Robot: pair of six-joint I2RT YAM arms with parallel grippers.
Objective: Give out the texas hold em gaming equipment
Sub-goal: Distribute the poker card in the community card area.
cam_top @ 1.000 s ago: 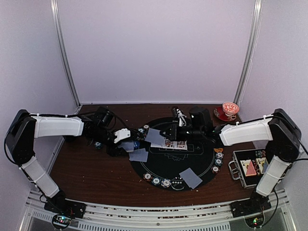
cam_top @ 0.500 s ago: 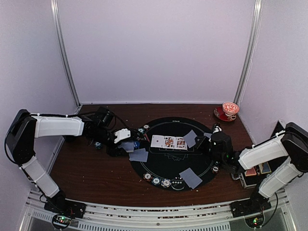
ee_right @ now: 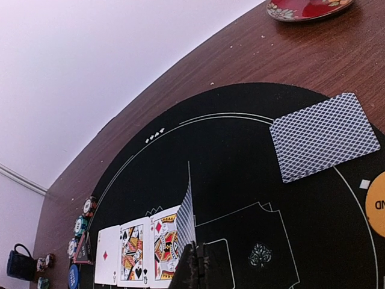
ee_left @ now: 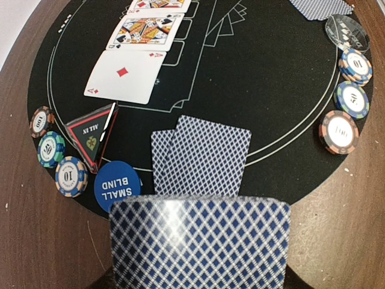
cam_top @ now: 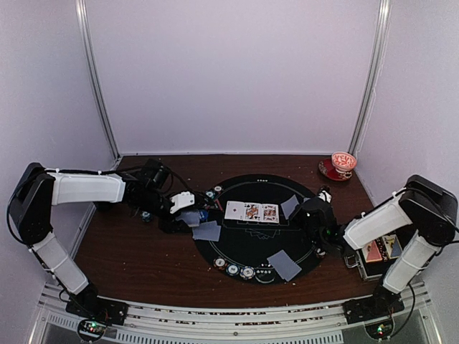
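Table [cam_top: 143, 265]: metal case [cam_top: 349, 259] holds cards [cam_top: 373, 251]; left gripper [cam_top: 186, 213] grips deck [ee_left: 198, 241], right gripper [ee_right: 195, 265] pinches card [ee_right: 185, 226].

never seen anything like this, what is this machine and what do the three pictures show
These are two robot arms, left and right, bolted at the table's near edge, each with a two-finger claw. The wide picture comes from a fixed camera above and behind them; the other two come from a camera on each wrist. On the table lies a round black poker mat with three face-up cards, face-down blue-backed cards, poker chips around its rim, a blue SMALL BLIND disc and a red-edged ALL IN triangle. A cup and saucer and an open metal case sit at right. The left claw holds what looks like the deck; the right claw is shut on one card, edge-on.
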